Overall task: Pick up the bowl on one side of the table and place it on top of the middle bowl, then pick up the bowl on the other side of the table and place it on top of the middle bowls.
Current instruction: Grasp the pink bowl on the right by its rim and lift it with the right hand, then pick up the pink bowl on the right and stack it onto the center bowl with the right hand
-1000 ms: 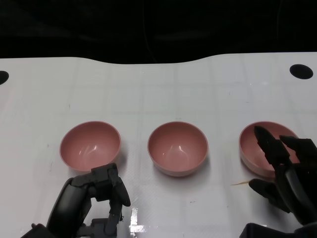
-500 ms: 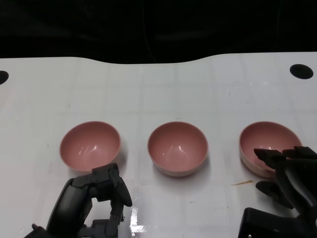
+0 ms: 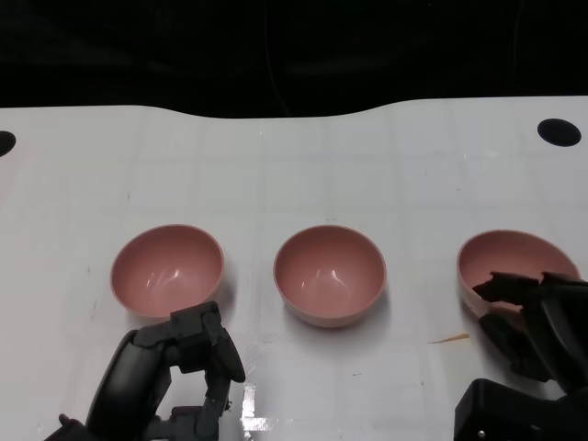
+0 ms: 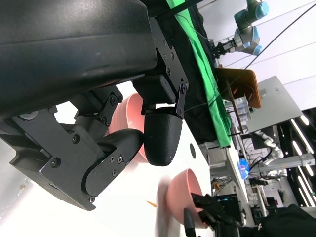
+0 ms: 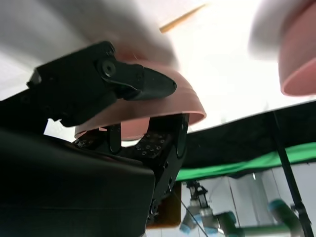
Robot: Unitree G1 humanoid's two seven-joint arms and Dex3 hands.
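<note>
Three pink bowls stand in a row on the white table (image 3: 294, 175). The left bowl (image 3: 167, 269) and the middle bowl (image 3: 329, 272) sit upright and untouched. My right hand (image 3: 533, 326) grips the right bowl (image 3: 514, 262) at its near rim, and the bowl is tilted. In the right wrist view the thumb (image 5: 133, 81) lies over the rim of that bowl (image 5: 163, 108) with fingers under it, and the middle bowl (image 5: 298, 54) shows blurred beyond. My left hand (image 3: 179, 363) hovers just in front of the left bowl, its fingers curled in on nothing.
A thin wooden sliver (image 3: 448, 339) lies on the table between the middle and right bowls. Black round holes sit at the far right (image 3: 559, 132) and far left (image 3: 5, 142) of the table. Beyond the far edge all is dark.
My right hand has drawn back from over the right bowl and closed on its near rim. The bowl has shifted a little to the right and tipped. The left hand has stayed put.
</note>
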